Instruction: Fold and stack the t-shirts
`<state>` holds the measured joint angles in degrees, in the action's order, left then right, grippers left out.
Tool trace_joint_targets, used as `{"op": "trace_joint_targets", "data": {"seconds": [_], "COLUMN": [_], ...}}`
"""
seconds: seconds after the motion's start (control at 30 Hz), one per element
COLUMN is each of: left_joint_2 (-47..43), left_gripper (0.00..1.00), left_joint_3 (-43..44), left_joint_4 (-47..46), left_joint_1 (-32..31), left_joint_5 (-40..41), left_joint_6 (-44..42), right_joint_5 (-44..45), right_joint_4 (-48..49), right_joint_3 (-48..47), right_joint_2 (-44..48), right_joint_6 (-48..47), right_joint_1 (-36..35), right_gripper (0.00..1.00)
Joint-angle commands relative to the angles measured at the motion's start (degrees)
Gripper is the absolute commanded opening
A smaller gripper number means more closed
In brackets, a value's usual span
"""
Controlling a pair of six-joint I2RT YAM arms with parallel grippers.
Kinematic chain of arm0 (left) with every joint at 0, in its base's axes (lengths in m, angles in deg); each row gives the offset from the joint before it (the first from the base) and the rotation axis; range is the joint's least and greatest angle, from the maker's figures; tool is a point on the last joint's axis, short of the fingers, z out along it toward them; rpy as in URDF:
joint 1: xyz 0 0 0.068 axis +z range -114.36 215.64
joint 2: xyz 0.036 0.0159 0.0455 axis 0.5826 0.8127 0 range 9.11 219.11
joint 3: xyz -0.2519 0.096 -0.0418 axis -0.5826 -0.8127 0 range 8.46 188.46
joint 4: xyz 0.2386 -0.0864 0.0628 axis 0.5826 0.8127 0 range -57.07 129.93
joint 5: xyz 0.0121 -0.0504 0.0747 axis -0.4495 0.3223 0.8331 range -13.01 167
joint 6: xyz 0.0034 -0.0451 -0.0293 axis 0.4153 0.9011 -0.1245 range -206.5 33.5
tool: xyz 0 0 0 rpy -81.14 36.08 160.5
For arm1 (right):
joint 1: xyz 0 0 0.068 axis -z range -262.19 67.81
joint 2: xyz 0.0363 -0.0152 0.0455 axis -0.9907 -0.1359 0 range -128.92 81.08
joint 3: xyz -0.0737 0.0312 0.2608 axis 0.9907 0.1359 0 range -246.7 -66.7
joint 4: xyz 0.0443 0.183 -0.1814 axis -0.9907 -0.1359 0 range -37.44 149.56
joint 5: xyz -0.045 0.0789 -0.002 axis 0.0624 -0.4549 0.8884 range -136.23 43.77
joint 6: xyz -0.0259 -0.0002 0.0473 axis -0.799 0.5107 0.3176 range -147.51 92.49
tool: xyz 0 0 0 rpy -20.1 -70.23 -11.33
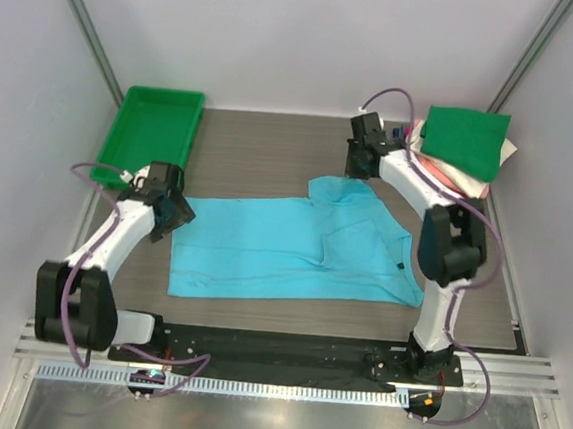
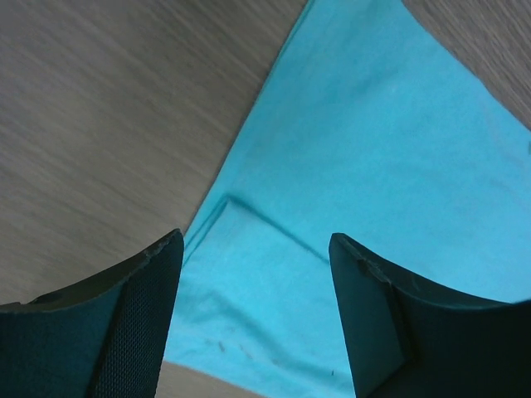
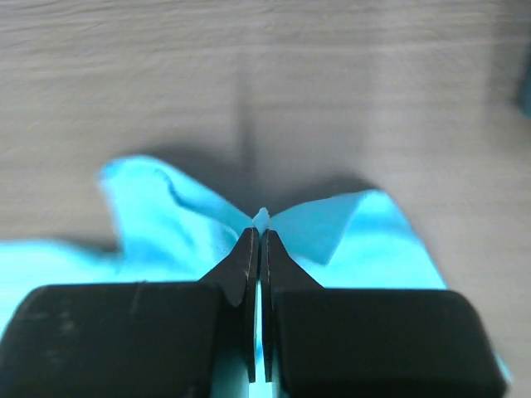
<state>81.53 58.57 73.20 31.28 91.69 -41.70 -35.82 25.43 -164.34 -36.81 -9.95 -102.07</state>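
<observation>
Turquoise t-shirt (image 1: 283,249), far edge pinched between right fingers (image 3: 239,269), left fingers (image 2: 137,319) wide open above it

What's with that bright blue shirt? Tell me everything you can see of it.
The turquoise t-shirt is plain, soft-looking cloth, spread mostly flat on the wood-grain table, with some wrinkles. Its far edge is bunched up where the right claw is shut on a pinch of fabric. The left claw is open above its left edge, where a stitched hem shows.
</observation>
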Motion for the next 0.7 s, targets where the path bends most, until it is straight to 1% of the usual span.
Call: {"op": "trace_joint_targets", "data": {"seconds": [0.0,0.03,0.07,0.1,0.17,0.27,0.43,0.67], "left_joint_2": [5.34,8.84,10.35,11.85,16.51,21.95,26.62,34.09], "left_gripper": [0.72,0.73,0.73,0.75,0.76,0.75,0.74,0.69], "left_joint_3": [3.94,4.64,6.30,7.19,9.55,12.20,14.05,19.23], "left_joint_4": [-6.69,-7.92,-8.19,-8.54,-9.59,-11.53,-15.13,-14.61], "left_joint_1": [-0.47,-0.47,-0.47,-0.47,-0.39,-0.30,-0.30,-0.30], "left_joint_5": [7.00,7.36,8.67,9.29,11.39,11.41,10.17,10.44], "left_joint_6": [0.82,0.47,0.38,-0.06,-1.46,-2.87,-3.22,-3.92], "right_joint_5": [-0.21,-0.48,-0.48,-0.48,-1.45,-2.77,-1.54,-1.01], "right_joint_4": [7.39,8.28,8.72,9.34,9.26,8.73,8.47,8.20], "right_joint_3": [10.76,12.98,14.75,17.03,17.84,18.10,18.02,17.40], "right_joint_2": [16.17,18.72,21.79,22.95,23.75,23.67,23.49,22.35], "right_joint_6": [1.16,1.85,2.04,2.30,2.39,2.30,1.60,0.46], "right_joint_1": [-0.69,-0.69,-0.60,-0.69,-0.60,-0.60,-0.60,0.28], "right_gripper": [0.01,0.01,0.01,0.01,0.01,0.01,0.01,0.01]}}
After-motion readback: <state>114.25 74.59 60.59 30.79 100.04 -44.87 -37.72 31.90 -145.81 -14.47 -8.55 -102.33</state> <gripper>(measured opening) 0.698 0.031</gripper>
